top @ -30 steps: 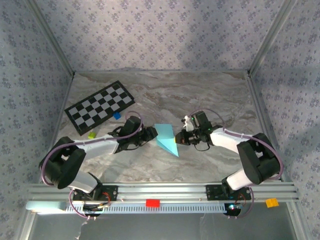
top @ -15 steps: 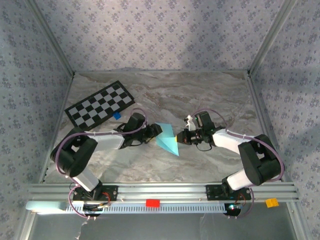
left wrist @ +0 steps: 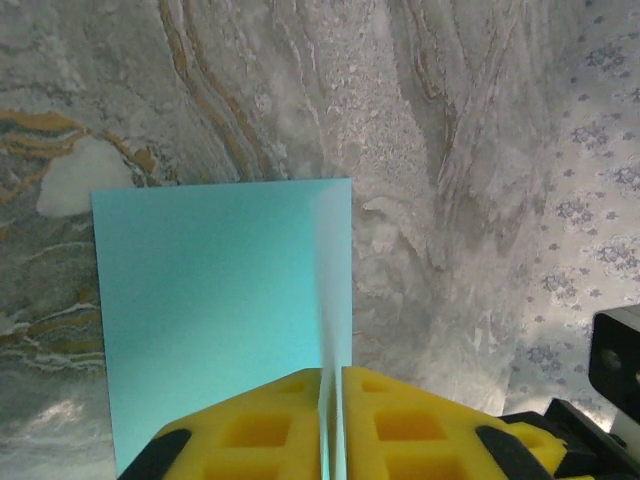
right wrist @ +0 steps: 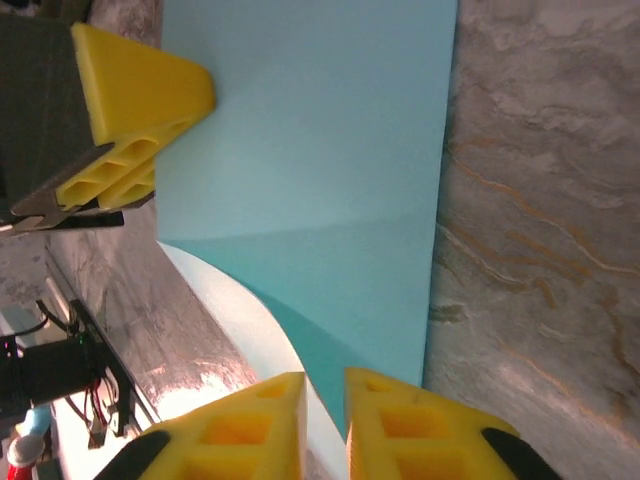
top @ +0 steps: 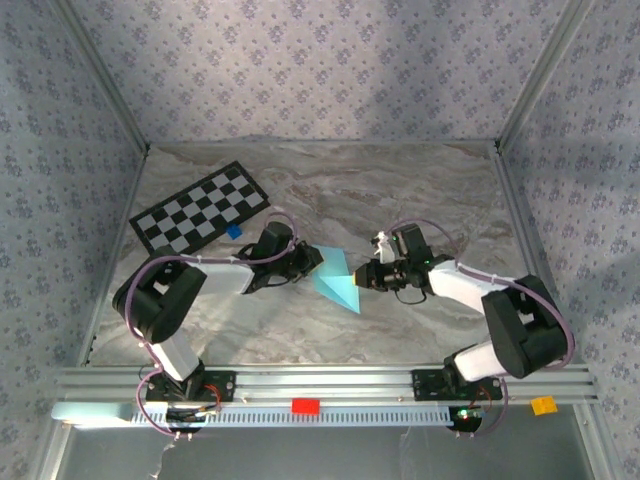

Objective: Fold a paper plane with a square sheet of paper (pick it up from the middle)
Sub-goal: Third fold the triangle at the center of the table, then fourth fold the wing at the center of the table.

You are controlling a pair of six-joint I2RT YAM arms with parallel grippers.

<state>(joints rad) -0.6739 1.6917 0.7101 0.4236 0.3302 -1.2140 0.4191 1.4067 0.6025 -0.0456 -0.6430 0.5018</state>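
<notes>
Marbled surface [top: 400, 190] carries a checkerboard card [top: 198, 213] at far left. The square sheet of paper [top: 335, 280], creased, sits mid-surface, well apart from the card. Left end effector [left wrist: 332, 372] is clamped on its fold; right end effector [right wrist: 325, 378] stands slightly parted about its opposite edge.

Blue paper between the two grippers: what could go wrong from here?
The right gripper has its fingers slightly apart around the blue paper, so that side may slip free and sag.
The left gripper pinches just the paper's near edge, and a pull could tear it or slide it out.
The paper curls near the right fingers, so a stray crease could form.
</notes>
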